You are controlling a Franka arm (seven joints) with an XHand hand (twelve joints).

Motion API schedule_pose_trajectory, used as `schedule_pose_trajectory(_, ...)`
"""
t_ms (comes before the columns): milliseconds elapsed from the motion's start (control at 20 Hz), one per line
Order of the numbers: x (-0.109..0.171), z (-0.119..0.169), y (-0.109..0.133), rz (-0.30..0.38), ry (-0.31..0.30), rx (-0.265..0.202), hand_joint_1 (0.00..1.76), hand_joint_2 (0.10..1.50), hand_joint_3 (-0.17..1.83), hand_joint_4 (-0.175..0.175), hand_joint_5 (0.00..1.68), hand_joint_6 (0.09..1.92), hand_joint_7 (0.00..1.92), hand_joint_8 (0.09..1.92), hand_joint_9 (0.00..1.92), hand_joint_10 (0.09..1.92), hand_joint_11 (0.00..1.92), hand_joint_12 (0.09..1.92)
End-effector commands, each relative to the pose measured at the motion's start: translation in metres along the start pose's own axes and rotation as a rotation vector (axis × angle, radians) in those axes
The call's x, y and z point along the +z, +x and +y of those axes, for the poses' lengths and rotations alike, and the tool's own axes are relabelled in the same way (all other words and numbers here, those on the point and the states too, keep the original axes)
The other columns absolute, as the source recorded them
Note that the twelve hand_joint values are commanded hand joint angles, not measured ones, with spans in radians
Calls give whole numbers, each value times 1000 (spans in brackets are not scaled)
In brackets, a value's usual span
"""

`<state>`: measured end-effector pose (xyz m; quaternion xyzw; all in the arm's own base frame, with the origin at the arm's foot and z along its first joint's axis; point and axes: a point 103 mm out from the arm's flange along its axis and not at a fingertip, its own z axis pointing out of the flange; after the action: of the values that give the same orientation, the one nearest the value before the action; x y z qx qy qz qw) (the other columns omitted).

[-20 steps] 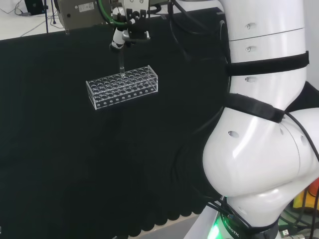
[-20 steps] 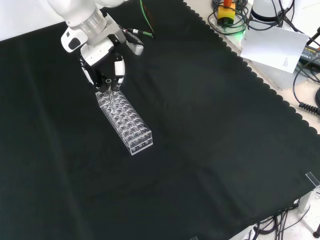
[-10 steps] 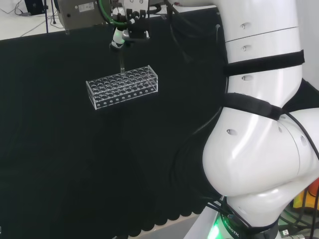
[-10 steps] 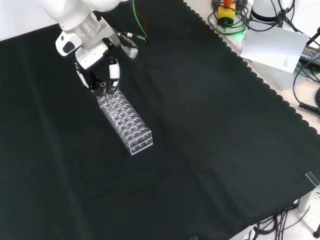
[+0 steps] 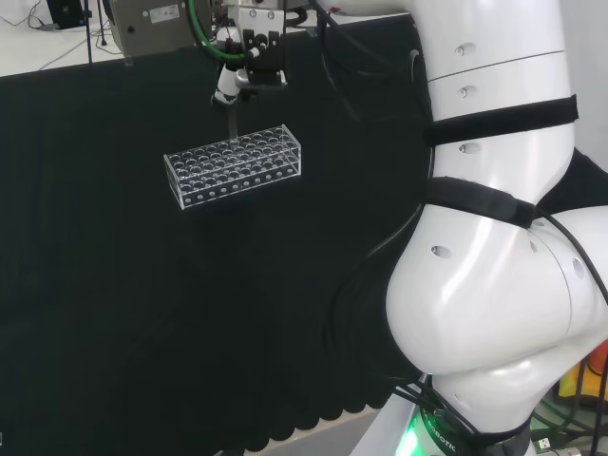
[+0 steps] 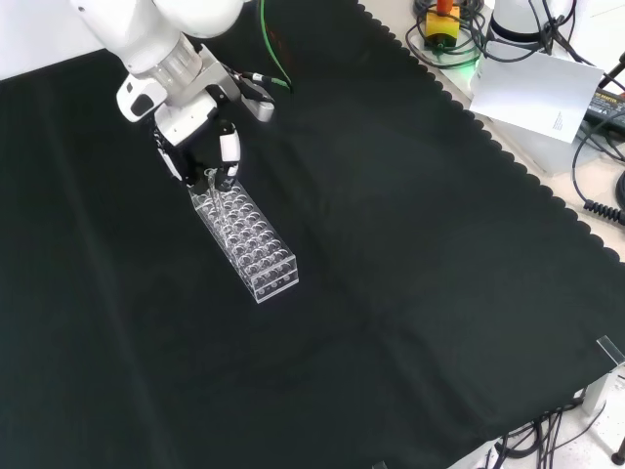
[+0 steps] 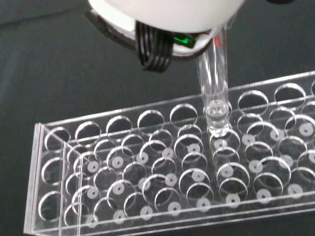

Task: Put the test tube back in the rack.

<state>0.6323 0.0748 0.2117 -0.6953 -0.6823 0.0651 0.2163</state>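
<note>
hand [image 6: 200, 156] with fingers curled round a clear test tube [image 7: 215, 93], held upright above the far end of the clear test tube rack [image 6: 244, 234] on the black cloth [image 6: 410, 274]; the tube's rounded bottom hangs just over a hole

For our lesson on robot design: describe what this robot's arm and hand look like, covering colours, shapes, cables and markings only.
The arm is made of glossy white, rounded links, with black bands round its middle and a green light glowing at its base. The hand is black and white, its fingers white with dark tips. A green cable and thin dark wires run to the wrist.
</note>
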Motion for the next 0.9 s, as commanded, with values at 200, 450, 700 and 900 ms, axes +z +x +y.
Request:
schedule_pose_trajectory(200,11,-2,-5,13,18,0,1438,637,584,-175,1339,279,1423,660,1570,87,1148,978)
schedule_pose_trajectory(450,19,-1,-4,24,30,-3,1438,637,584,-175,1340,279,1423,659,1570,87,1147,978)
schedule_pose_trajectory(700,21,-1,-1,29,37,-2,1438,638,584,-175,1340,278,1423,659,1571,87,1147,978)
schedule_pose_trajectory(900,31,-1,-1,27,47,-9,1438,638,583,-175,1340,277,1423,659,1570,87,1146,979)
